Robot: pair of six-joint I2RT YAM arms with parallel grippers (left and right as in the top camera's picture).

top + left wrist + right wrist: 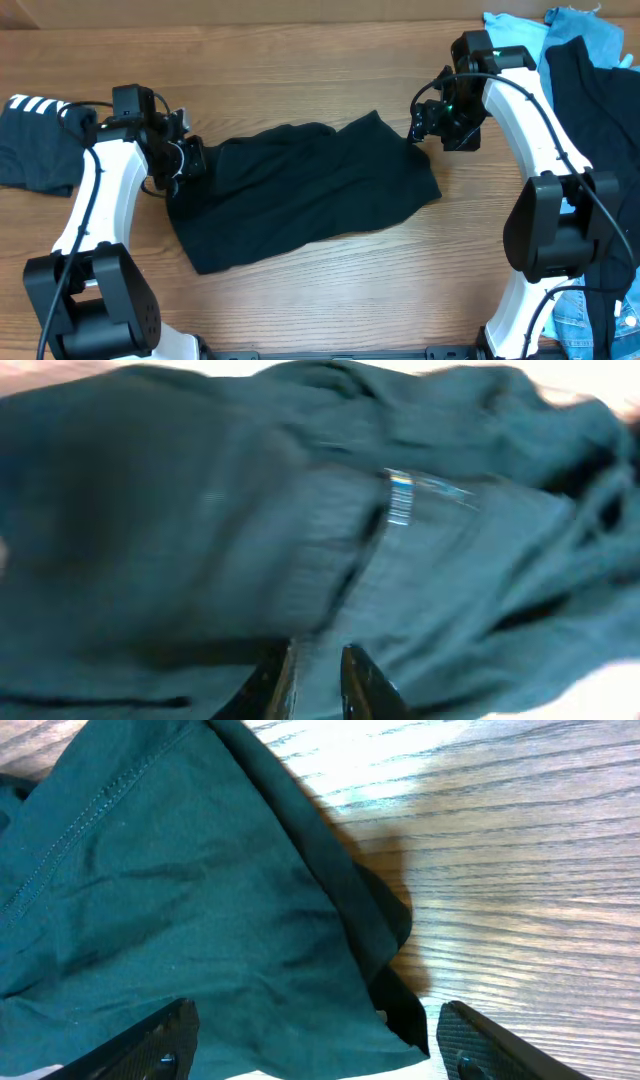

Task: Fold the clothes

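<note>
The black tee (300, 190) lies spread and rumpled across the middle of the wooden table (300, 60). Its small white neck label (400, 498) shows only in the left wrist view, and there it is too blurred to read. The only other marking is a set of white stripes on a folded dark garment (35, 140) lying left of the tee, seen only from overhead.

The left gripper (315, 682) is at the tee's left edge. Its fingers (365, 680) are drawn close together on a fold of the cloth. The right gripper (320, 1055) is at the tee's upper right corner, with its fingers (140, 1040) spread wide to either side of that corner and nothing held.

The right wrist view alone shows a stitched seam (90, 815) running across the fabric. The overhead view alone shows a heap of clothes (590, 90) to the right of the tee, black with light blue and denim pieces.
</note>
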